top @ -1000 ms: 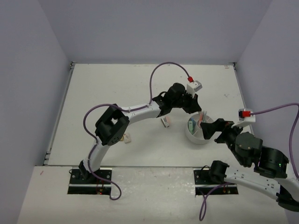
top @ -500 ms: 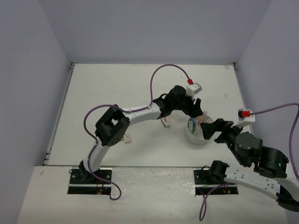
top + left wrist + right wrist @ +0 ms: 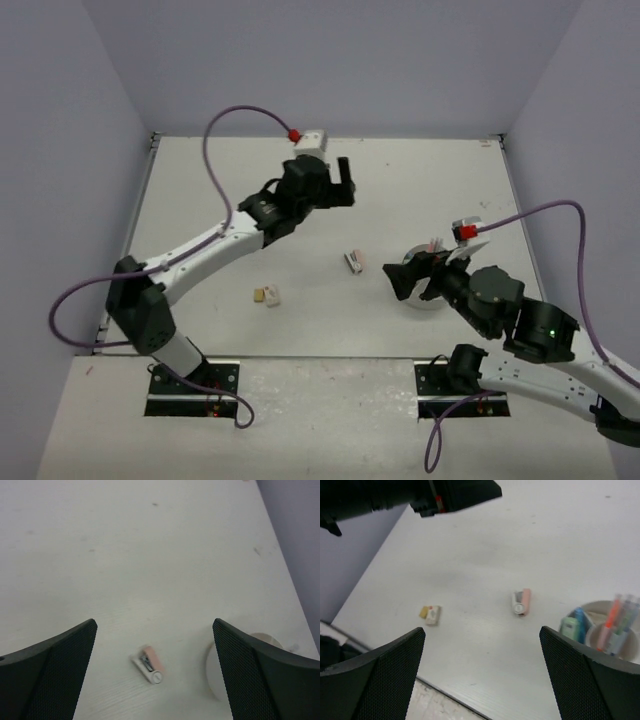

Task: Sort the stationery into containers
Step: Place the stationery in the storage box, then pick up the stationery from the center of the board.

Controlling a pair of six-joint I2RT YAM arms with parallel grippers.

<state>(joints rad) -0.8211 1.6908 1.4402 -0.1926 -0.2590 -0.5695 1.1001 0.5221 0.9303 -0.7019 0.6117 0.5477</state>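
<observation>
White table (image 3: 200, 200) bears one organizer (image 3: 214, 672), one pink piece (image 3: 354, 261), two blocks (image 3: 272, 296); left tool (image 3: 154, 622), right tool (image 3: 482, 629) both agape

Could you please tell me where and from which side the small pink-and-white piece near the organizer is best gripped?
Grip the pink-and-white piece across its narrow width at mid-length, coming straight down from above. It lies flat on the table, elongated, with bare surface along both long sides, so the jaws should fit there; the white organizer stands apart and likely won't interfere.
</observation>
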